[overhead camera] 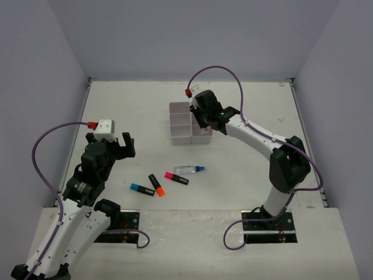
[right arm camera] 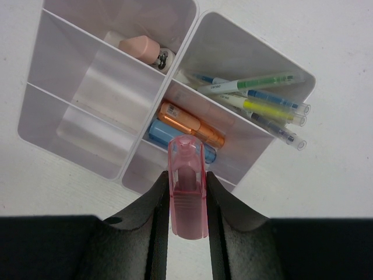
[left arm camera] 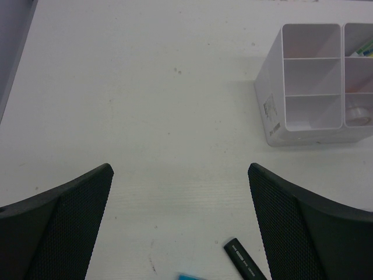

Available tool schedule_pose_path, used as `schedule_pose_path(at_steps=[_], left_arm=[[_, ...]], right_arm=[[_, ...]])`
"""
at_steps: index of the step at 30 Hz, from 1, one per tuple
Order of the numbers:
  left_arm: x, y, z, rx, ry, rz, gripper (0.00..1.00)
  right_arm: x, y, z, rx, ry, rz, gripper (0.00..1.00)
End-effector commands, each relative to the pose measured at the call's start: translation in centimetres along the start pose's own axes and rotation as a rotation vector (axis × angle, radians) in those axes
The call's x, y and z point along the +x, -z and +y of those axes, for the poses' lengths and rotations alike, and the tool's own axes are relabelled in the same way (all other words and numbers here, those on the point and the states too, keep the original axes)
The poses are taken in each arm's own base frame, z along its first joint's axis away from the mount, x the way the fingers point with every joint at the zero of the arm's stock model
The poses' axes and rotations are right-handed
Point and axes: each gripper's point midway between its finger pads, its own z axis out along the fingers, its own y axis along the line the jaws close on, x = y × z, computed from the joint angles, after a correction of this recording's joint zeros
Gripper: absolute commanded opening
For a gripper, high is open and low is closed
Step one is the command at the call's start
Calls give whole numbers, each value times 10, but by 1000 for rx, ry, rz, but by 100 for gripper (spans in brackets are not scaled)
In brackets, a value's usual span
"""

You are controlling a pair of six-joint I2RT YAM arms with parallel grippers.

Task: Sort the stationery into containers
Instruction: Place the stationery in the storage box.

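1. Nearest the arm bases, three black highlighters lie loose and close together on the white table (overhead camera: 245, 175): a blue-ended one (overhead camera: 141, 189), an orange-ended one (overhead camera: 156, 184) and a pink-ended one (overhead camera: 176, 178). The blue-capped glue pen (overhead camera: 190, 169) lies just beyond them.
2. To their left, the left gripper (left arm camera: 179, 170) hangs above the table. Its jaws stand wide apart and touch no object.
3. A wide stretch of table separates this gripper from the white organiser tray (overhead camera: 180, 139). The left wall stands near the left arm.
4. The tray stands in the far middle, well apart from the far and right table edges.
5. The right gripper (right arm camera: 187, 175) hovers over the tray. Its jaws are clamped on a pink translucent piece (right arm camera: 187, 213), directly above the compartment with an orange piece (right arm camera: 192, 123) and a blue piece (right arm camera: 166, 135).
6. Farther in the tray, thin pens (right arm camera: 250, 96) fill the next compartment, and the pink eraser (right arm camera: 140, 46) lies in the other column.
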Motion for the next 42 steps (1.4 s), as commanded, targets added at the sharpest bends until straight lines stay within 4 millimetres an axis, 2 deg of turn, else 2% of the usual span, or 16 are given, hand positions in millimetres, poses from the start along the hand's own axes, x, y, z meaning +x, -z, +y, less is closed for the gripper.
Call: schedule_pose_path(at_steps=[1,16,24,28,35,42], left_arm=[[-9,-1,-1,-3,25,-41,100],[-9,-1,-2,2,27,-42,100],[-9,-1,-2,5,27,-42,100],[-8,-2,-3,9,26,-38,100],[-8,-1,-2,4,27,-41,100],[-11,0,-6,27,28,-52,100]], right_arm=[[-15,17,-5,-1,-32,-58,0],[-12,18,-6,-1,-67,-52,0],[2,19,-12,25,-88,-30,0],[2,18,-12,24,-78,-30,0],[-8,14,-10,-6,27,-51,0],[-8,3,-18,-7,307,-42,0]])
